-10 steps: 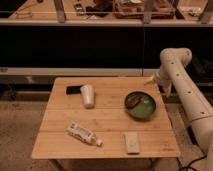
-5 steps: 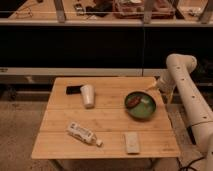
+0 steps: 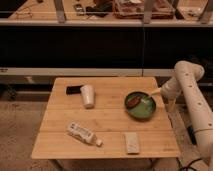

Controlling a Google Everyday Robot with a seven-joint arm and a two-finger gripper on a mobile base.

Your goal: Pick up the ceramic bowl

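Note:
The ceramic bowl [image 3: 139,105] is round, shallow and glossy green with a dark rim and a reddish-brown patch inside. It sits on the right half of the wooden table [image 3: 107,120]. My gripper [image 3: 149,97] reaches in from the right on the white arm [image 3: 190,85]. It sits at the bowl's upper right rim, with its tip over the inside of the bowl.
A white upturned cup [image 3: 88,96] stands left of centre with a black flat object [image 3: 74,90] beside it. A plastic bottle [image 3: 84,134] lies at the front left and a pale rectangular bar [image 3: 132,142] at the front centre. A dark counter with shelves runs behind the table.
The arm has swung down and to the right. The gripper has moved down towards the bowl's right rim. The objects on the table have not moved.

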